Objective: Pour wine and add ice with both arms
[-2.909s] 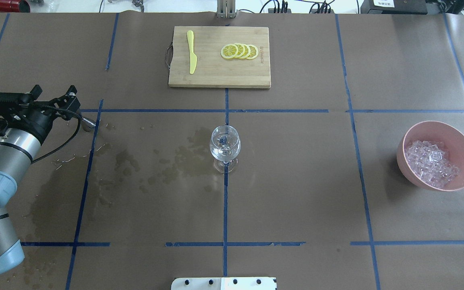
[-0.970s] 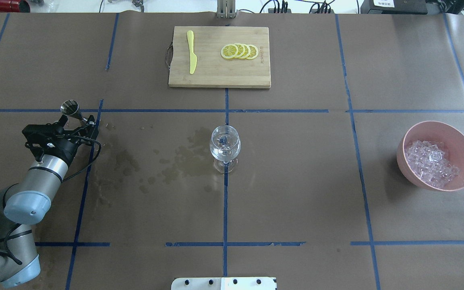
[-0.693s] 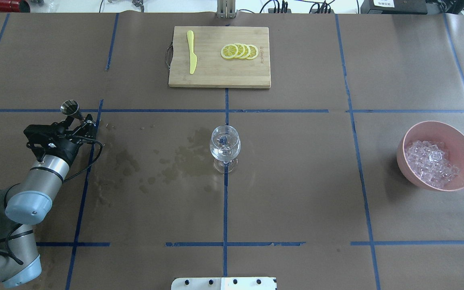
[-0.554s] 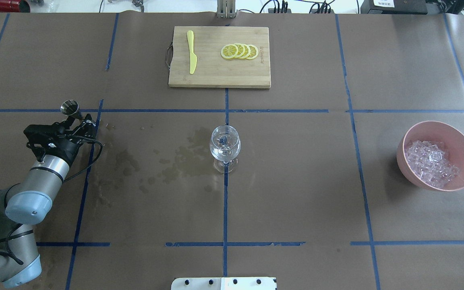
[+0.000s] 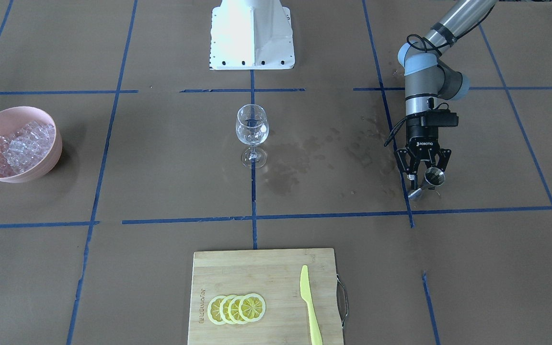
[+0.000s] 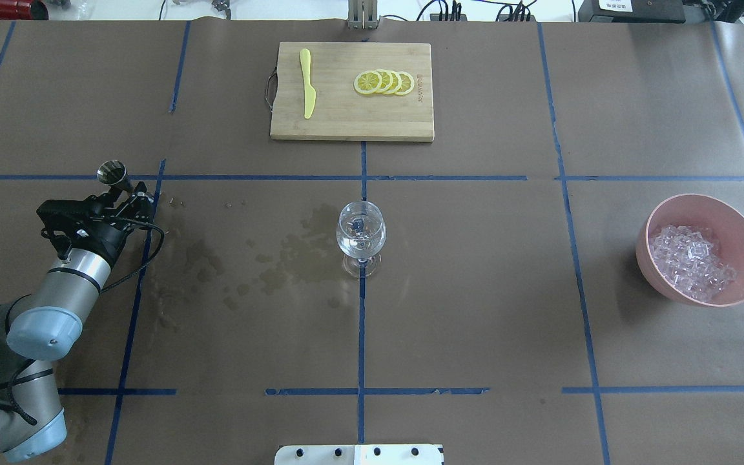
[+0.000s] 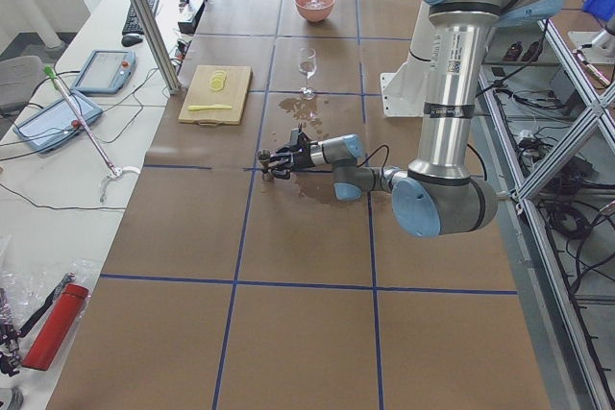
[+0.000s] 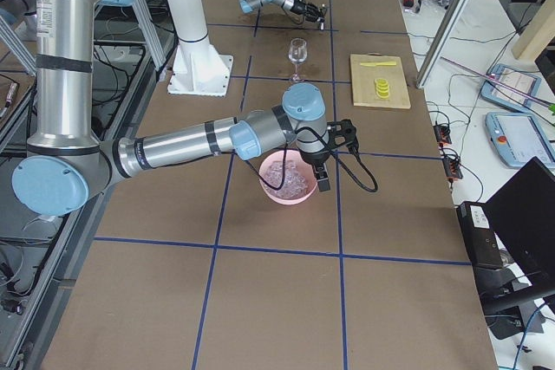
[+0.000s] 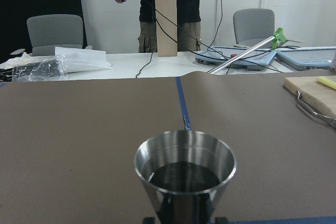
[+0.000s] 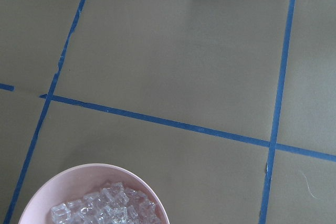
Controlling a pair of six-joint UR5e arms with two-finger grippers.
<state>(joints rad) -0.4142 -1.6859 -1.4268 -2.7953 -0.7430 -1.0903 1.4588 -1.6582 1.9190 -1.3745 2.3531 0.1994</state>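
A clear stemmed glass stands at the table's middle with a little wine in its bowl. My left gripper is low at the far left, closing on a steel jigger. The jigger stands upright on the paper, and the jaws sit close on either side of its stem. Dark liquid lies in the jigger. The ice fills a pink bowl at the right. My right gripper hangs above the bowl's rim. It is open.
A wooden board at the back centre carries lemon slices and a yellow knife. Wet stains darken the paper between the jigger and the glass. The white base sits at the near edge. A person stands beyond the table.
The left arm has come down to the jigger, which stands upright on the paper by the tape crossing. Over the last second it has barely shifted. Glass and bowl have not moved.
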